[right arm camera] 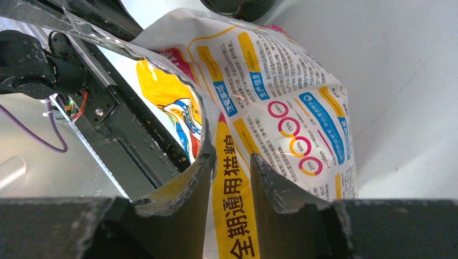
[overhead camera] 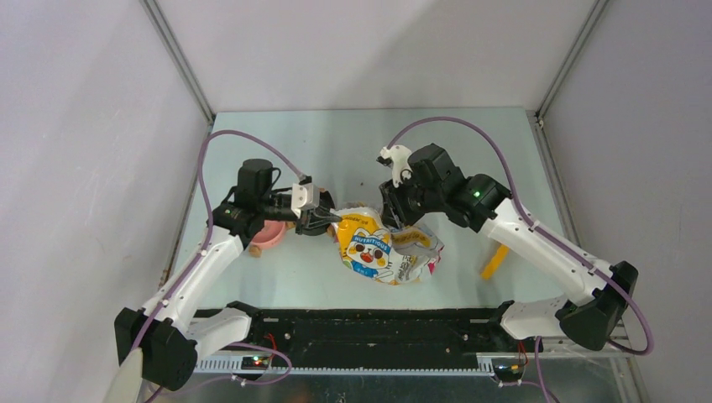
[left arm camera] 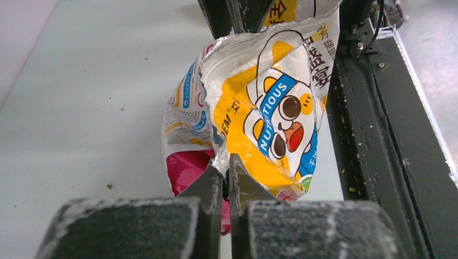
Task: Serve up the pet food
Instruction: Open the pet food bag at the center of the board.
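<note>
The pet food itself is hidden; only its white and yellow cartoon-cat bag shows, crumpled and held up at mid-table. My left gripper is shut on the torn left rim of the bag, its tips pinching the foil edge. My right gripper reaches in from the far right. Its fingers stand a little apart, astride the opposite rim of the bag, and the left finger touches the film.
A pink bowl sits under my left forearm, left of the bag. A yellow scoop lies on the table beside my right arm. The black base rail runs along the near edge. A few crumbs dot the table.
</note>
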Robot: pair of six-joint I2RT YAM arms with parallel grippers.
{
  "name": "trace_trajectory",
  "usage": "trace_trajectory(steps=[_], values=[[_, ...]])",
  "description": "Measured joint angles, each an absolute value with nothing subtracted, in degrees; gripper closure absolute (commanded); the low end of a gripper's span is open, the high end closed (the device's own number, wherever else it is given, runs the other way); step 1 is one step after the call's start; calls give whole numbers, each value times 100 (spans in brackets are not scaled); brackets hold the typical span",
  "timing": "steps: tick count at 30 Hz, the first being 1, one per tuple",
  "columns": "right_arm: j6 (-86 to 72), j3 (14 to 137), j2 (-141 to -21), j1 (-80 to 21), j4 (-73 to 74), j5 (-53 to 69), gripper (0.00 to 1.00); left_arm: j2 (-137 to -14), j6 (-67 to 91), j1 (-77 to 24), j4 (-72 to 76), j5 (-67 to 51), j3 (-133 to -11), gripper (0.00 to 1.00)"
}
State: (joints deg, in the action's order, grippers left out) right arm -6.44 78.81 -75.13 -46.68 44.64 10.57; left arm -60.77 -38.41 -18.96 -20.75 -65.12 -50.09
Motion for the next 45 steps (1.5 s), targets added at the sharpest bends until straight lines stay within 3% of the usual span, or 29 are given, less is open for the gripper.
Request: trace_trajectory(steps=[17, 30, 35, 39, 41, 42, 43, 44, 45], values=[[-683, 7649, -7808, -4860, 3721, 786, 63, -6101, -3293, -1892, -1837, -6471, -5009, 100], [-478, 7703, -7741, -4856, 4810, 784, 62, -6305, -1872, -1922, -956, -6204, -5006, 100], [-532, 7734, -7636, -4836, 5133, 447, 77, -6484, -1385, -1949, -508, -6119, -5006, 100], [-637, 7734, -7605, -4740, 5004, 484, 98, -6560, -1216, -1946, -342, -6058, -5006, 100], [-729, 7732, -7605, -4615, 4884, 650, 100, -6571, -1092, -1944, -279, -5953, -5006, 81], [-788, 7728, -7605, -4530, 4818, 777, 100, -6571, -1020, -1944, -263, -5878, -5006, 59], [-860, 7721, -7605, -4416, 4757, 921, 100, -6571, -886, -1942, -209, -5802, -5006, 48], [-934, 7679, -7603, -4298, 4674, 1074, 100, -6571, -829, -1942, -121, -5725, -5011, 18], [-982, 7625, -7592, -4180, 4571, 1192, 100, -6556, -576, -1935, -43, -5586, -5057, 9]])
